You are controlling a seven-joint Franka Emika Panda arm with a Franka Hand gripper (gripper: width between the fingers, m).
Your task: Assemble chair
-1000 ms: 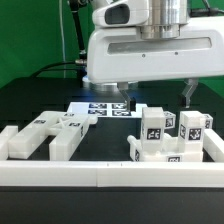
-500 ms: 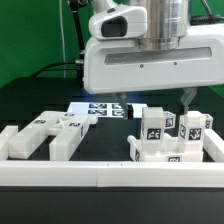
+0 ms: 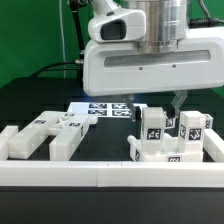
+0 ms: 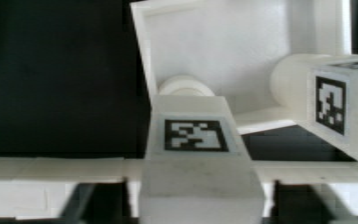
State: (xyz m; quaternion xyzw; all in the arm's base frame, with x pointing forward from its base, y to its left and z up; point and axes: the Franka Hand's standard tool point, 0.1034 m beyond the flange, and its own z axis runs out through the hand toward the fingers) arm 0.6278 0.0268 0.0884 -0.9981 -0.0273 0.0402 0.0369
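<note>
- At about four o'clock in the exterior view stands a cluster of chair parts (image 3: 168,140). These are tagged white blocks packed together, just beside the white border rail (image 3: 100,172).
- Directly over the cluster hangs the gripper (image 3: 158,104). Its jaws are spread wide, one dark finger (image 3: 179,100) on either side of the near post (image 3: 154,124), with nothing pinched between them.
- The step in hand looks like closing on that post. Done well, it means a straight descent with the post centred and the pads meeting its flat sides squarely.
- The likely snag is the neighbouring post (image 3: 194,128) — it stands just beside, so the outer finger has little room.
- The near post stands upright with its long axis vertical, and its tagged face points toward six o'clock in the exterior view. The wrist view shows that post (image 4: 197,136) centred, with a flat slab (image 4: 211,45) beyond it.
- More parts (image 3: 40,135) lie low at eight o'clock, well apart. The marker board (image 3: 100,108) lies flat near centre — clear of the approach.
</note>
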